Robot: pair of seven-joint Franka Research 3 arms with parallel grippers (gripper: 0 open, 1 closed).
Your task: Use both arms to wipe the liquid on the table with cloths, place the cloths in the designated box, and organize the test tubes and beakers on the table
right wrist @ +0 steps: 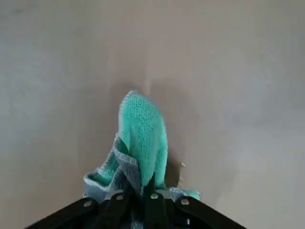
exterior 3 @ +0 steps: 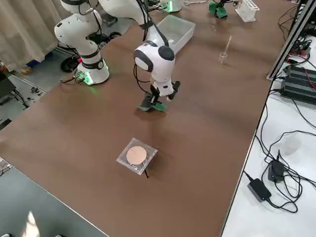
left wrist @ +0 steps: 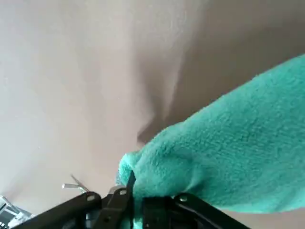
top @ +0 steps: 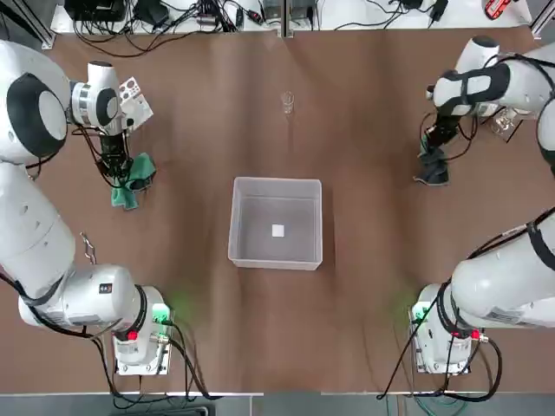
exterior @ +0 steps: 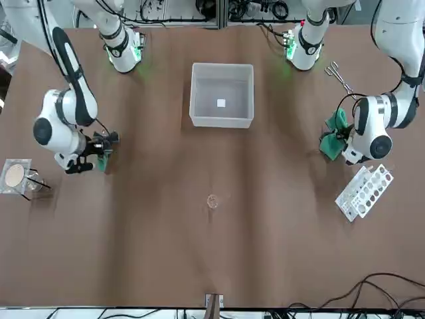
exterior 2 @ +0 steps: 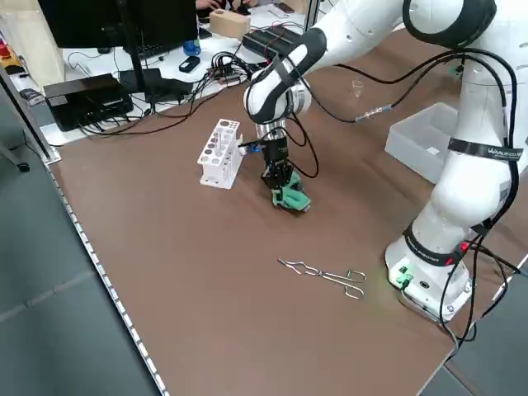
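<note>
My left gripper (top: 120, 170) is shut on the green cloth (top: 132, 184), holding it just over the table (top: 199, 329) at the left side, close to the white rack (top: 134, 95). In the left wrist view the green cloth (left wrist: 228, 157) bunches out from between the closed fingers. My right gripper (top: 434, 158) is shut on the other cloth (top: 432, 172), dark grey with a green face (right wrist: 141, 136), low over the table at the far right. The translucent box (top: 276, 222) stands in the middle between both arms. A small glass beaker (top: 288, 104) stands beyond it. I make out no liquid and no test tubes.
Metal tongs (exterior 2: 326, 275) lie near the left arm's base. A square mesh pad (exterior 3: 137, 156) with a round disc lies beyond the right gripper, towards the table's far right corner. Cables and equipment (top: 165, 16) line the far edge.
</note>
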